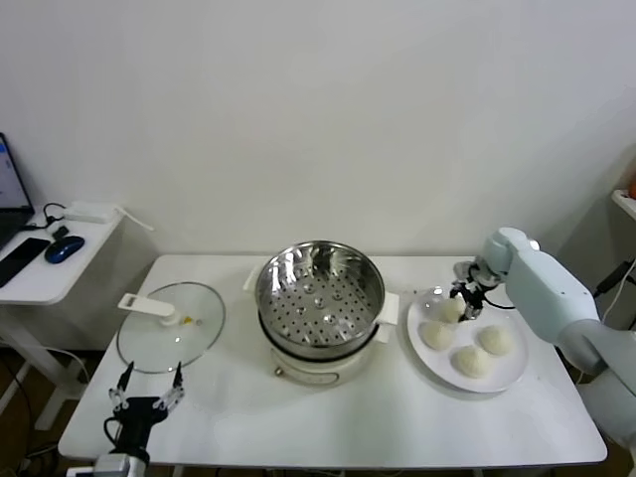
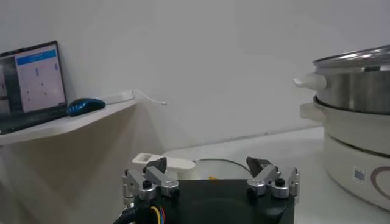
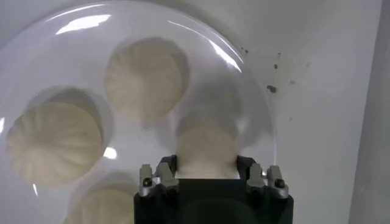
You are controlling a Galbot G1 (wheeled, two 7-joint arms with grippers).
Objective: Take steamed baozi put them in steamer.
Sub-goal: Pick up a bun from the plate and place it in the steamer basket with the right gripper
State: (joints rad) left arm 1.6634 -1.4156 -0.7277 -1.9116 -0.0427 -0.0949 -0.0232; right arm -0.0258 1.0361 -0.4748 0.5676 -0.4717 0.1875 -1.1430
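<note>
Four baozi point(image 1: 470, 361) on plate point(image 1: 509, 380), steamer point(image 1: 319, 289)

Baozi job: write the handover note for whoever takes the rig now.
Right gripper: down at the plate, fingers either side of the rear baozi; no lift seen.
Left gripper: open, parked by the glass lid.
All four baozi lie on the plate; the steamer is empty.
Done: none moved.
Left: carry all four into the steamer.
</note>
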